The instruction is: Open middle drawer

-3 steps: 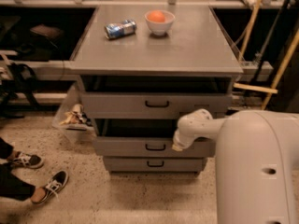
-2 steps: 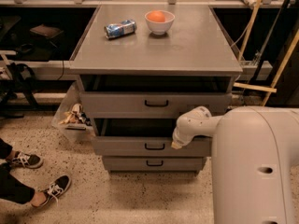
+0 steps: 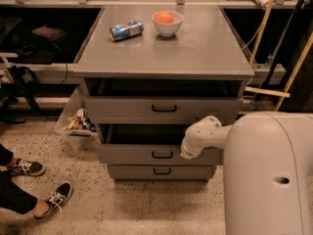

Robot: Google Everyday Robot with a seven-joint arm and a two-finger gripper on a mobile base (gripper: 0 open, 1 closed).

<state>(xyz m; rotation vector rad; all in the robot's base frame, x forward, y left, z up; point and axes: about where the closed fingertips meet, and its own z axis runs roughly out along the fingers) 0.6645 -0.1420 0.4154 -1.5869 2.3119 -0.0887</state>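
The grey cabinet (image 3: 161, 53) has three drawers stacked in its front. The middle drawer (image 3: 132, 154) has a wide flat grey front and a small black bar handle (image 3: 162, 154) at its centre. It stands pulled out a little, with a dark gap above its front. My gripper (image 3: 187, 152) is at the end of the white arm (image 3: 208, 133). It sits against the middle drawer's front, just right of the handle. My white body (image 3: 269, 175) fills the lower right and leaves the cabinet's right lower corner in view.
The top drawer (image 3: 164, 108) and bottom drawer (image 3: 162, 171) carry similar handles. On the cabinet top lie a blue can (image 3: 126, 30) and a white bowl (image 3: 167, 22) holding an orange ball. A person's sneakers (image 3: 53, 198) are on the floor at left, beside a clear bin (image 3: 76, 124).
The arm and the middle drawer stand almost as before. The person's feet at the left have shifted slightly.
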